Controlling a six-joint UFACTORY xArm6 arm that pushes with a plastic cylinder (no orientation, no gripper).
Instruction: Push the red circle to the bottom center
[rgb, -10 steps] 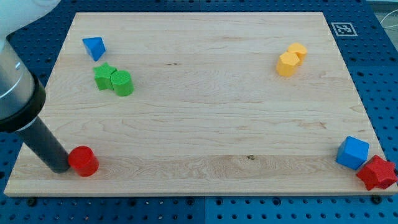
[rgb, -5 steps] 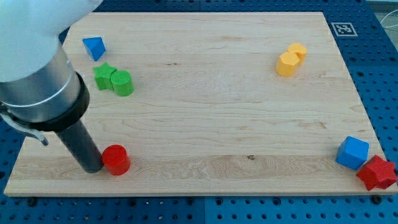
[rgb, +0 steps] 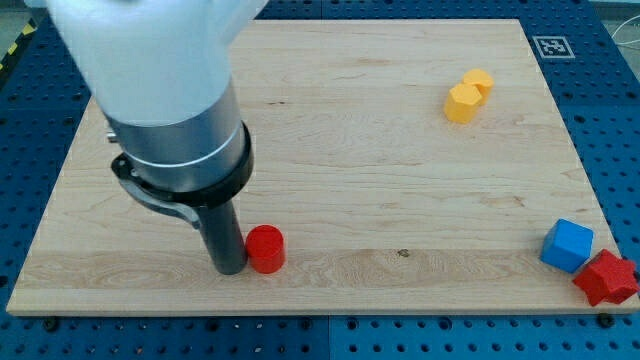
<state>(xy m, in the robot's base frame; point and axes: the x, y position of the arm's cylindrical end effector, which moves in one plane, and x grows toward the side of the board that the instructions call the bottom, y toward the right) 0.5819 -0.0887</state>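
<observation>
Now my tip (rgb: 232, 268) presses bare against the red circle (rgb: 265, 249) from the view's left | circle near bottom edge, left of center | push straight rightward, contact centered

Five blocks are visible on one wooden board (rgb: 400, 150). Red blocks: two, one circle (rgb: 265, 249) and one star-like block (rgb: 606, 278). Yellow blocks (rgb: 468, 95): two, touching. Blue blocks: one cube (rgb: 567, 245). Rod tips: one, my tip (rgb: 231, 268).
</observation>
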